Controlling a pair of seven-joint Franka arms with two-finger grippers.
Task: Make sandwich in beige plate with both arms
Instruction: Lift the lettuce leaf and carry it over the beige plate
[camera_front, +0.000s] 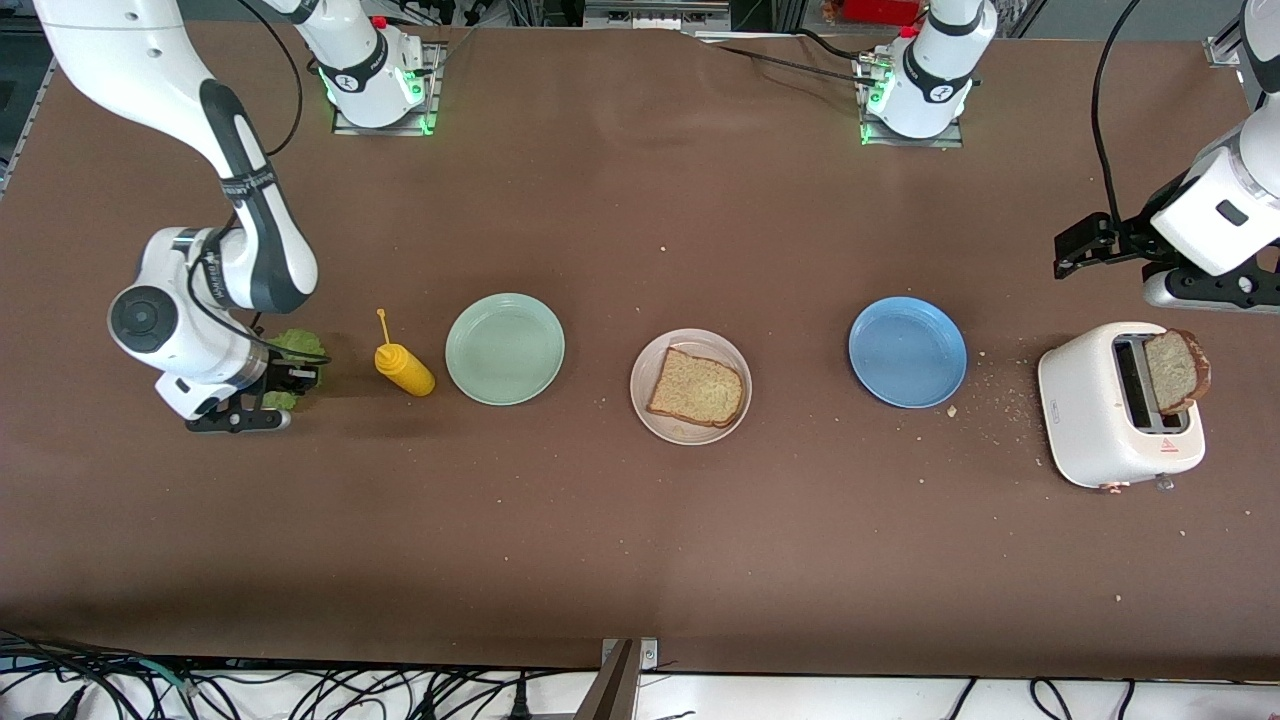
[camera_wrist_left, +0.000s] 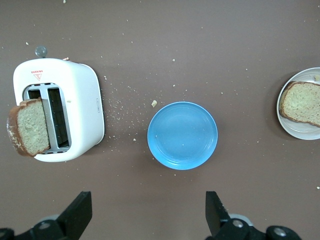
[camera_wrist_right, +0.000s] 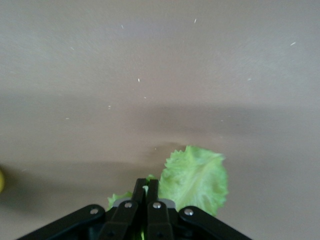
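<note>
The right end effector (camera_front: 285, 385) covers most of the lettuce leaf (camera_front: 298, 345) at the front view's left, while the left wrist view's right edge cuts off the beige plate (camera_wrist_left: 300, 131) and its bread slice (camera_wrist_left: 301, 103).

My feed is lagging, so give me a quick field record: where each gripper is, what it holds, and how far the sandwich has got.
right gripper: shut on lettuce leaf, at the right arm's end of the table, beside the mustard bottle
left gripper: open, holding nothing, above the toaster end
beige plate: one bread slice on it
second bread slice: upright in the toaster
mint-green plate, blue plate: bare
</note>
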